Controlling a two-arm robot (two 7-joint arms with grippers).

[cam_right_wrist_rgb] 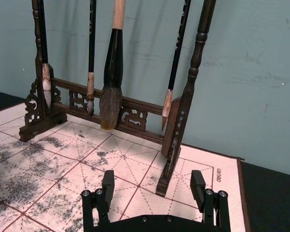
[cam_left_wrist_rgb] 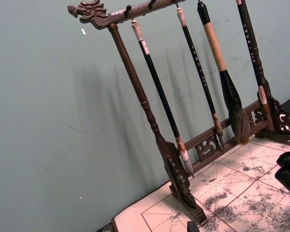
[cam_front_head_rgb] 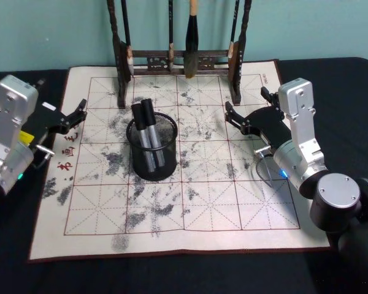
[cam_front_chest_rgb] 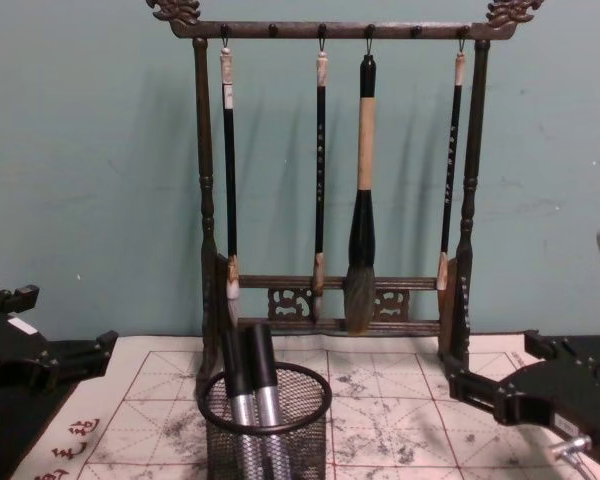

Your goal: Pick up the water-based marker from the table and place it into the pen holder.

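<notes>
— Where do the pincers stand?
— The right pincer (cam_front_head_rgb: 248, 108), fingers apart and empty, hangs right of the pen holder (cam_front_head_rgb: 152, 147); the left pincer (cam_front_head_rgb: 78, 111), fingers apart too, hangs left of it, at the mat's edge.
— The markers?
— Two markers (cam_front_head_rgb: 146, 128) stand upright inside the pen holder.
— Room around it?
— Bare mat on the worktop (cam_front_head_rgb: 172, 278) on all sides; the brush rack (cam_front_head_rgb: 178, 61) stands behind it.

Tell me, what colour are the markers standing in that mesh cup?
The markers have black caps and silvery-grey barrels, clearest in the head view.
</notes>
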